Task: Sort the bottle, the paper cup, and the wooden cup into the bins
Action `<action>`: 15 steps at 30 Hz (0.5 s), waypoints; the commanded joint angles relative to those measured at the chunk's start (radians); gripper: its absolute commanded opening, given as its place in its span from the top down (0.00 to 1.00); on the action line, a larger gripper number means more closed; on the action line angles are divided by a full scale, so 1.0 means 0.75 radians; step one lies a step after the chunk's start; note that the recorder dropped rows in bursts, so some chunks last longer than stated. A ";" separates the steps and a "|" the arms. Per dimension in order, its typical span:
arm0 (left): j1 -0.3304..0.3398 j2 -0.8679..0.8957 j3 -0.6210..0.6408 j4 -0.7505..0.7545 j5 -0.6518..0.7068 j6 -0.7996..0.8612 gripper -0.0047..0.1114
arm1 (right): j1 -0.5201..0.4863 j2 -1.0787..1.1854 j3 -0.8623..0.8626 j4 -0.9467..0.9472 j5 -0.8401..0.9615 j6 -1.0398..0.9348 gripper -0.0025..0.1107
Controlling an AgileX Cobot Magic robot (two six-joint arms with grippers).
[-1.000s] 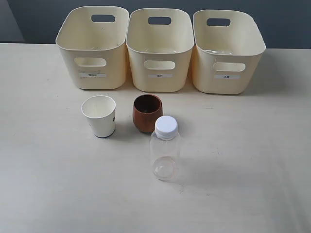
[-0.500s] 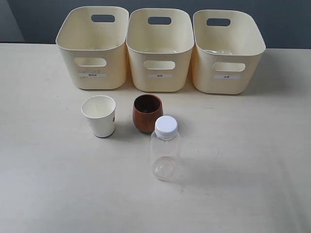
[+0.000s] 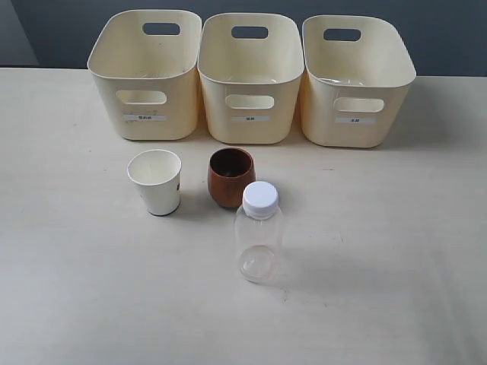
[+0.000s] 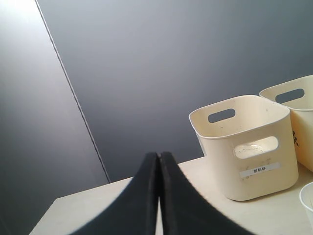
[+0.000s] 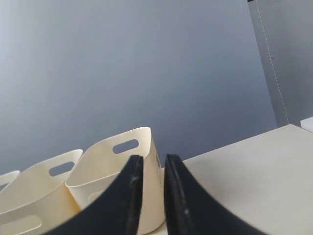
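Observation:
The clear bottle [image 3: 259, 239] with a white cap stands upright on the table, nearest the front. Just behind it sits the reddish-brown wooden cup [image 3: 230, 177], and the white paper cup [image 3: 156, 181] stands to that cup's left. Three cream bins stand in a row at the back: left [image 3: 106, 84], middle [image 3: 221, 114], right [image 3: 319, 114]. Neither gripper shows in the exterior view. My left gripper [image 4: 159, 153] is shut, fingers touching, holding nothing. My right gripper [image 5: 154, 157] has a narrow gap between its fingers with nothing in it.
The left wrist view shows the left bin [image 4: 230, 181], part of the middle bin [image 4: 305, 127] and the paper cup's rim [image 4: 308, 196]. In the right wrist view the right bin [image 5: 112, 166] lies beyond the fingers. A dark wall [image 3: 441, 38] backs the table.

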 commanded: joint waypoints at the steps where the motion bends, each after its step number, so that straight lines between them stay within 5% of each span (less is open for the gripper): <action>1: -0.002 -0.003 0.002 0.001 -0.008 -0.003 0.96 | -0.009 -0.005 0.003 0.036 -0.018 0.007 0.83; 15: -0.002 -0.003 0.002 0.001 -0.008 -0.003 0.96 | -0.009 -0.005 0.003 0.058 0.098 0.004 0.83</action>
